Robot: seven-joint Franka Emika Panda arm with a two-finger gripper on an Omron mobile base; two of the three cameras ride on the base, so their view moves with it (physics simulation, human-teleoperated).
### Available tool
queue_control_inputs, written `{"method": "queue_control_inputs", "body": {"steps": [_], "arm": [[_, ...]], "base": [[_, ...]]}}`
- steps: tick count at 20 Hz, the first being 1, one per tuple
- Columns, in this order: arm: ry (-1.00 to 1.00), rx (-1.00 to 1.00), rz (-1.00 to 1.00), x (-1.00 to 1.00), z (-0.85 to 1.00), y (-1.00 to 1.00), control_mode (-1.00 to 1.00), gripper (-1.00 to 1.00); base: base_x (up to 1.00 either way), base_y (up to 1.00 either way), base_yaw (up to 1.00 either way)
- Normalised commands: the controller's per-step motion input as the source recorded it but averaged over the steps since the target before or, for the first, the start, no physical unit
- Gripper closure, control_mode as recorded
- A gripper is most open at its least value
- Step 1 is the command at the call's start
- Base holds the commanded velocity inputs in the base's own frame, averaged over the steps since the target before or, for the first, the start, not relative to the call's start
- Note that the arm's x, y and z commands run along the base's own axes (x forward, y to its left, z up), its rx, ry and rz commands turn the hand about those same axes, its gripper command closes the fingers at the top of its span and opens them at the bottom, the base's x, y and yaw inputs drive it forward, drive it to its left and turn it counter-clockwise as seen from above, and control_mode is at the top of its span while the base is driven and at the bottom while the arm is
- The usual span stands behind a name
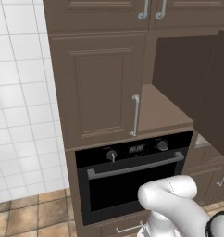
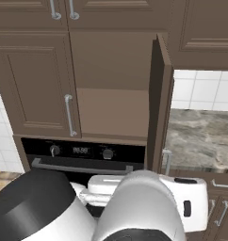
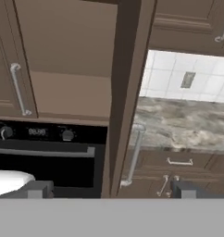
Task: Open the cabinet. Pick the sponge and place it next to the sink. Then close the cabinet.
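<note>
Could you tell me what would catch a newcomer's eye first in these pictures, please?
First, the tall brown cabinet above the black oven: its right door is swung out edge-on, baring a plain shelf, while the left door is shut. Right of it lies a marbled counter, and the open claw faces the open door.

The white arm (image 1: 171, 196) rises from the lower right of the left base view, bent at a rounded elbow low in the frame. In the right base view its bulky white links and a dark joint crowd the bottom. In the hand view the claw (image 3: 111, 190) stands wide open, dark fingertips (image 3: 39, 190) far apart at the lower edge, nothing between them.
</note>
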Motion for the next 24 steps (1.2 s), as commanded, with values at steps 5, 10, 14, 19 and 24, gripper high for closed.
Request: {"method": "queue_control_inputs", "body": {"steps": [5,10,14,19,24], "arm": [[0.07,0.00,0.22,0.14,0.00,-0.01,-1.00,-1.00],[0.04,0.00,0.20,0.29,0.00,0.00,-1.00,-1.00],[0.00,0.00,0.15,0.41,-0.02,-0.01,-1.00,-1.00],[0.00,0.00,0.04,0.40,-0.17,-0.11,-1.00,-1.00],[0.00,0.00,0.00,0.38,-0.13,-0.02,-1.00,-1.00]], "base": [[0.00,0.00,0.00],[0.00,0.00,0.00],[0.00,0.00,0.00],[0.00,0.00,0.00],[0.00,0.00,0.00]]}}
